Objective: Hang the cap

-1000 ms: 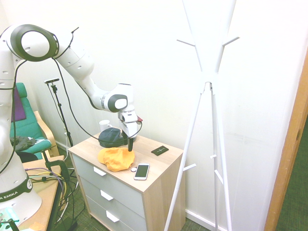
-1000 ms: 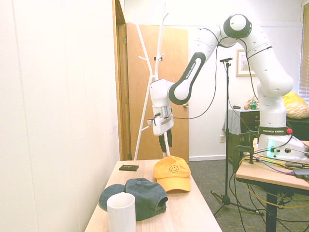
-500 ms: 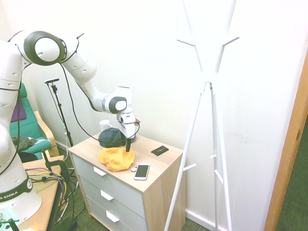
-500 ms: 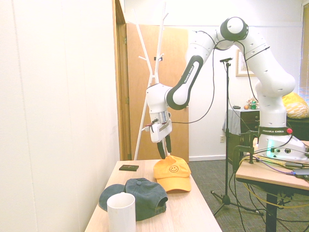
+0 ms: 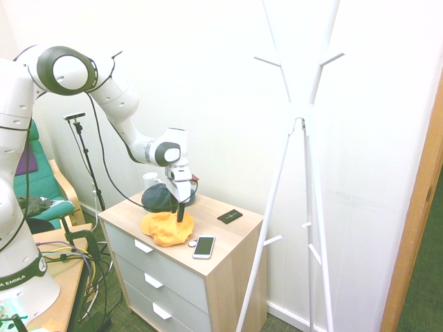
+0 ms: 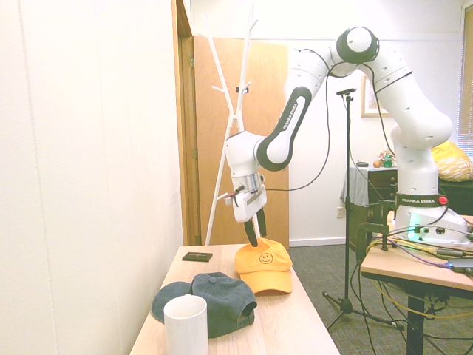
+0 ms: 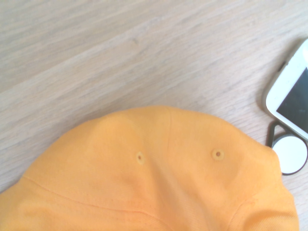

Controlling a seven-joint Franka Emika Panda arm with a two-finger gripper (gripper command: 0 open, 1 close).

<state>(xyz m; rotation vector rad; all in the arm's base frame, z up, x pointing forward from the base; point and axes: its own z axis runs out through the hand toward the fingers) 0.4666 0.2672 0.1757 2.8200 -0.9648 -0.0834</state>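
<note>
The yellow cap (image 5: 166, 227) lies on top of the wooden dresser (image 5: 221, 238), smiley face showing in the second exterior view, between the dark cap (image 5: 158, 198) and a white phone (image 5: 203, 246). The gripper (image 6: 254, 235) points down right at the cap's crown, its jaws spread wide and holding nothing. A small black card (image 5: 230, 216) lies farther along the top, a white mug (image 6: 185, 326) by the dark cap. The white coat stand (image 5: 297, 124) rises just beside the dresser, bare.
</note>
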